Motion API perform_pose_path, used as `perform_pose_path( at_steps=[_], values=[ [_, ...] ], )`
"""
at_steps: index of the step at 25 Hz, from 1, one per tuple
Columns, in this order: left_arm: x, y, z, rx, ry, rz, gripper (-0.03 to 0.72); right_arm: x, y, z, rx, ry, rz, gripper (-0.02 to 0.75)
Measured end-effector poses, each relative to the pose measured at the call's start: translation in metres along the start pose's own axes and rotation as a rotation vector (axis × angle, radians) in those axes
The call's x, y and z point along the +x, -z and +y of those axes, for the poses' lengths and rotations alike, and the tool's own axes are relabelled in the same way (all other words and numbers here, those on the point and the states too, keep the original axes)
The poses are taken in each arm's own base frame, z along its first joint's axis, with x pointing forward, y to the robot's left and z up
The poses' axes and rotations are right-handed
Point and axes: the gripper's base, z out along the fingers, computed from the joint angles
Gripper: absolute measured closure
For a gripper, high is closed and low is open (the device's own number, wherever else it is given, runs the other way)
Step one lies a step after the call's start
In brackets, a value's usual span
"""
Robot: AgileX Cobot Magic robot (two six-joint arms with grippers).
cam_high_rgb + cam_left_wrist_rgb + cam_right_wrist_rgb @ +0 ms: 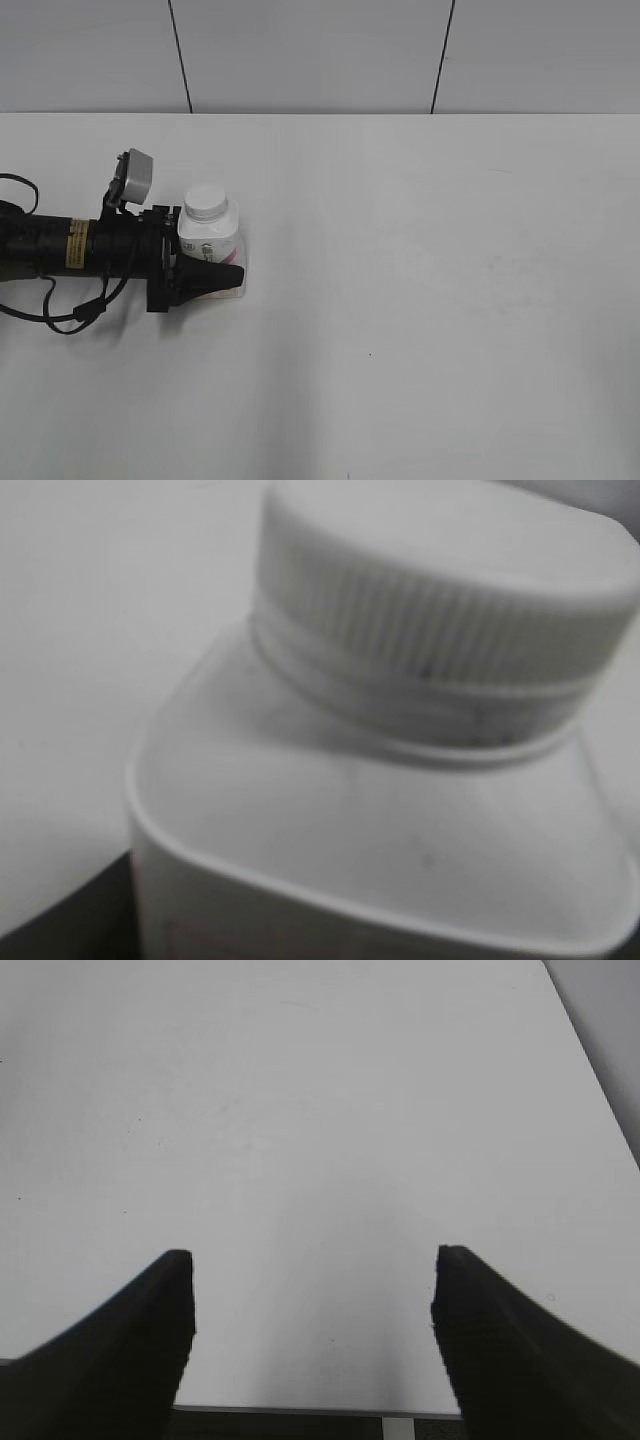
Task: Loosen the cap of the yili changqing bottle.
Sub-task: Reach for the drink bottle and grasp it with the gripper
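The yili changqing bottle (pixel 212 243) stands upright on the left of the white table, its red-pink label partly showing. Its ribbed white cap (pixel 207 203) sits on the neck. My left gripper (pixel 233 262) reaches in from the left and is shut on the bottle's body, with one black finger across its front and the other hidden behind. In the left wrist view the bottle (pixel 380 820) and cap (pixel 440 590) fill the frame, blurred. My right gripper (pixel 312 1300) is open and empty over bare table; it does not show in the exterior view.
The white table (pixel 420 300) stretches to the right of the bottle, with a grey panelled wall behind. The table's front edge (pixel 300 1410) shows just under my right gripper. A cable (pixel 60 310) loops beside the left arm.
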Motion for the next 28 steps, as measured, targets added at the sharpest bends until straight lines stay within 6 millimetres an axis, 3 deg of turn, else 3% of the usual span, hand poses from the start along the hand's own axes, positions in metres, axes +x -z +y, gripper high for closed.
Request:
perform_pose_path(
  at_steps=[15,28],
  values=[
    [0.0016,-0.0006,-0.001,0.009,-0.011,0.02,0.244,0.0,0.0,0.0,0.0,0.0,0.0,0.152],
    [-0.0012,-0.0005,0.0051,-0.057,0.019,-0.013,0.25,0.0,0.0,0.0,0.0,0.0,0.0,0.152]
  ],
)
